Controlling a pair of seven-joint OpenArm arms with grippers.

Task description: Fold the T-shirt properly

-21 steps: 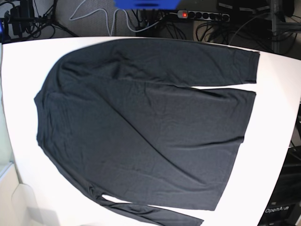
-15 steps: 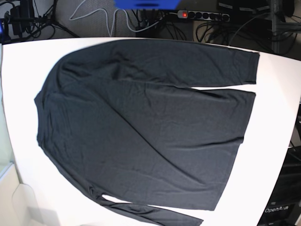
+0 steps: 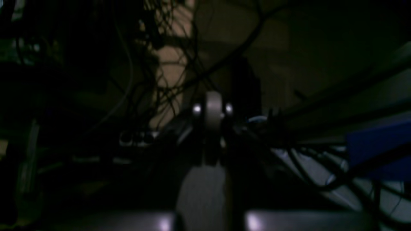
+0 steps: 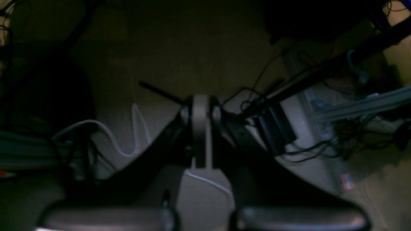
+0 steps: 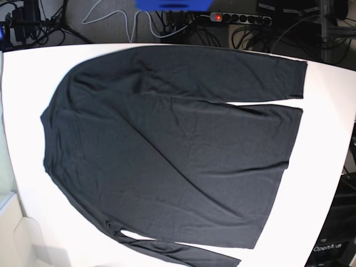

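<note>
From my base view, the large black long-sleeved T-shirt of thin fabric [image 5: 167, 150] lies spread flat on the white table [image 5: 328, 139], one sleeve along the far edge, the other at the near edge, a power strip [image 5: 239, 18] behind.

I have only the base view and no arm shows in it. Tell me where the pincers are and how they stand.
Observer: The left pincer is shut, seen in its wrist view against dim cables, off the T-shirt.
Operator: Report the right one.
Observer: The right pincer is shut too, holding nothing; behind it lie a bare floor and a white cable.
Operator: Say whether either wrist view shows the shirt.
Observer: Neither does; both show only dark surroundings with wiring.
</note>
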